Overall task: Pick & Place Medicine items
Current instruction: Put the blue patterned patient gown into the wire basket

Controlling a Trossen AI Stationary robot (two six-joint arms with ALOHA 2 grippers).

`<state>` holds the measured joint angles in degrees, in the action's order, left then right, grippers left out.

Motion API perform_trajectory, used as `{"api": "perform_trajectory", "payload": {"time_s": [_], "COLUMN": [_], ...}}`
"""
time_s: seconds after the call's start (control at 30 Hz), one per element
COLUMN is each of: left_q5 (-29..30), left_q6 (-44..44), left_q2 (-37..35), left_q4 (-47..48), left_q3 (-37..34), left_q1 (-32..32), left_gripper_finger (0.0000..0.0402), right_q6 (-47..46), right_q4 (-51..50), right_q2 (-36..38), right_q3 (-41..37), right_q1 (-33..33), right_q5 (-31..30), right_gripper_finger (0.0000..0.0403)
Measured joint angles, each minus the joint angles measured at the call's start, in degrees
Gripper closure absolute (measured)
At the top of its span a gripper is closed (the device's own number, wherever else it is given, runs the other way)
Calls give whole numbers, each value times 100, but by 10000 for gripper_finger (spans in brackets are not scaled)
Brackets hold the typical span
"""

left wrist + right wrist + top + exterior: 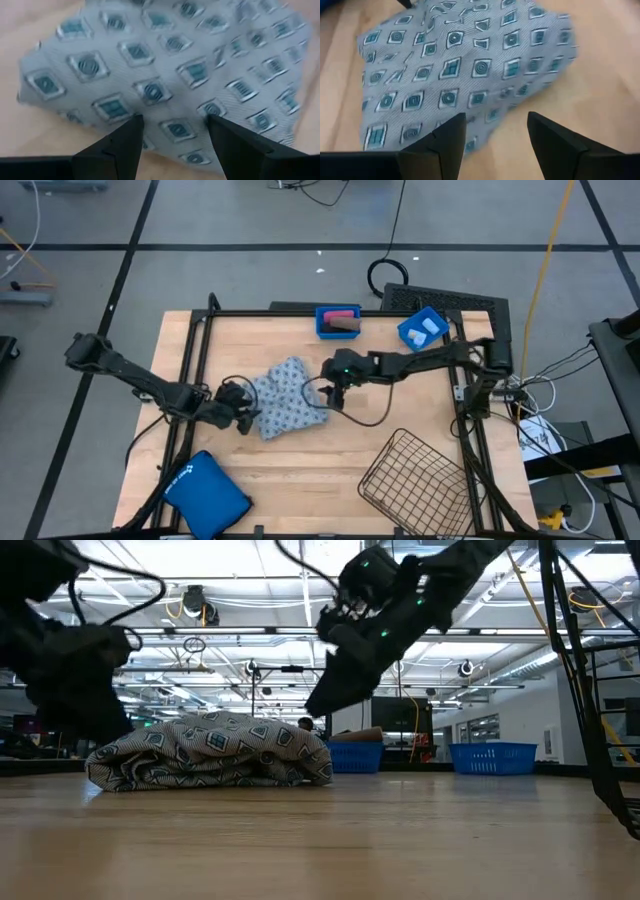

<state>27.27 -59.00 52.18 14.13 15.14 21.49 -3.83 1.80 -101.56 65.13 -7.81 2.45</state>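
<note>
Dark jointed arms, black cables, green light

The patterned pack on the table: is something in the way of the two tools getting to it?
Nothing visible is. The left tool and right tool sit open at either side of the patterned pack, with no object in between.

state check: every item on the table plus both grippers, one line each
patterned soft pack: crumpled flat on the table, not lifted
left gripper: fingers open, at the pack's edge
right gripper: fingers open, above the pack
blue pouch: lying at the table's near-left corner
wire basket: standing upright
</note>
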Motion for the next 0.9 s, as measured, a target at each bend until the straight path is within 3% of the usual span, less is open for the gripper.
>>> {"api": "perform_trajectory", "payload": {"time_s": [0.3, 0.43, 0.73, 0.9], "left_q5": [106, 206, 347, 545], "left_q6": [-264, 110, 655, 735], "left_q2": [616, 860, 1155, 1161], "left_q4": [-397, -646, -1031, -1025], "left_q3": [-353, -361, -366, -368], "left_q1": [73, 64, 62, 62], "left_gripper_finger": [172, 172, 172, 172], "right_q6": [-1047, -1464, -2514, -3124], "right_q4": [1018, 1125, 1152, 1466], "right_q2": [-566, -566, -841, -1197], "right_q3": [126, 126, 126, 123], "right_q1": [-55, -236, -365, -313], "right_q5": [1439, 1565, 1599, 1748], "right_gripper_finger": [202, 191, 106, 86]}}
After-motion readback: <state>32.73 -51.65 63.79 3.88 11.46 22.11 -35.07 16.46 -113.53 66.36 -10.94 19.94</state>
